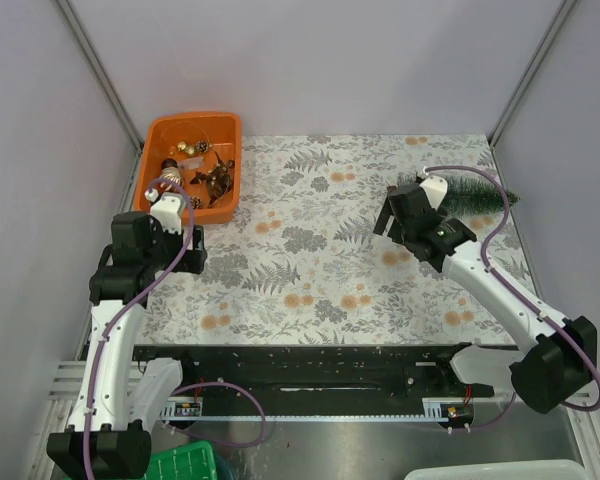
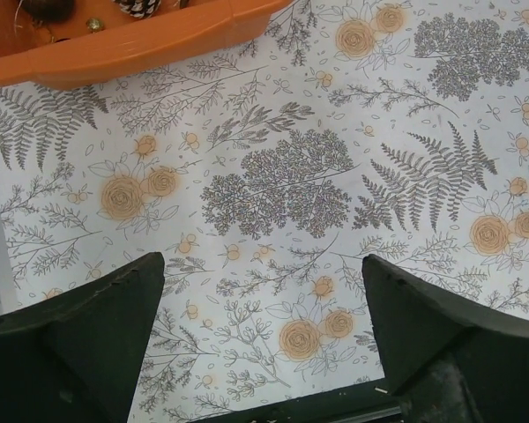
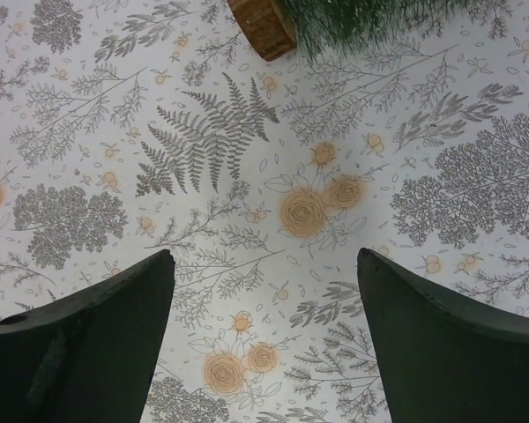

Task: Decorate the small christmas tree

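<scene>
Apparently starting out, left hand [image 2: 260, 273] and right hand [image 3: 264, 264] released, empty; calls for righting the toppled small christmas tree [image 1: 468, 196].

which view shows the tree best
Top external: the tree lies on its side, most of it visible. Right wrist catches only its brown base and some bristles at the top edge. Left wrist shows none of it.

small christmas tree [image 3: 370, 16] cropped at top edge, orange tray [image 2: 132, 51] likewise, ornaments [image 1: 205, 172] indistinct
</scene>
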Robot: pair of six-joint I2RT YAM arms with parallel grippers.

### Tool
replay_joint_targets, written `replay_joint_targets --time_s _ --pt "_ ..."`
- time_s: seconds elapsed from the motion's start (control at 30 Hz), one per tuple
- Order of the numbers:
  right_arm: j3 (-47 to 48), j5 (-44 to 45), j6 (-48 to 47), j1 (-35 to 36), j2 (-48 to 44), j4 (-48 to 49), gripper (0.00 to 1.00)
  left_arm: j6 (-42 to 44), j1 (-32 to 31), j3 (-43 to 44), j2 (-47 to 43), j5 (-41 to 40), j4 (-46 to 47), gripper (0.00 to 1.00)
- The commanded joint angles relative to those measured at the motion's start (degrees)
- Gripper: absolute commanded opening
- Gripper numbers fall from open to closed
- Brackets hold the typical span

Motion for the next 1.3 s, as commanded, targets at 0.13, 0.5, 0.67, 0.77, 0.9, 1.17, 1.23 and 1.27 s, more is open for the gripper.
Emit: replay_joint_targets --time_s 0.13,0.5,0.67,0.77,0.9,1.17,1.23,1.27 --pt "8.1 11.0 0.2 -0.1 3.1 -8.2 0.87 -0.7 0.2 2.5 -0.4 -0.4 1.6 0.99" --pt "21.2 -6.9 6.4 -14.1 11.9 -10.7 0.99 -2.3 0.4 8.2 5.9 4.5 -1.8 0.99" --pt "22.6 -13.2 9.9 -22.7 14.6 -10.1 0.99 -2.6 0.4 6.9 6.6 5.7 -0.7 0.99" --pt "20.3 -17.0 10.6 -27.5 15.5 -5.8 0.99 -2.3 0.4 6.9 7.8 6.2 -0.4 0.99" --pt "17.8 -20.0 13.2 -33.1 17.4 -1.8 0.98 -2.1 0.4 6.7 8.8 6.6 0.4 0.99" --pt "17.9 -21.1 18.6 -38.3 25.7 4.2 0.91 -1.9 0.4 6.7 11.6 6.5 2.1 0.99" --pt "19.0 -20.0 19.4 -38.6 28.3 4.5 0.88 -1.9 0.4 6.8 12.2 6.7 2.5 0.99" --pt "19.4 -19.5 20.0 -38.7 29.3 4.6 0.87 -1.8 0.4 6.9 12.4 6.6 2.7 0.99"
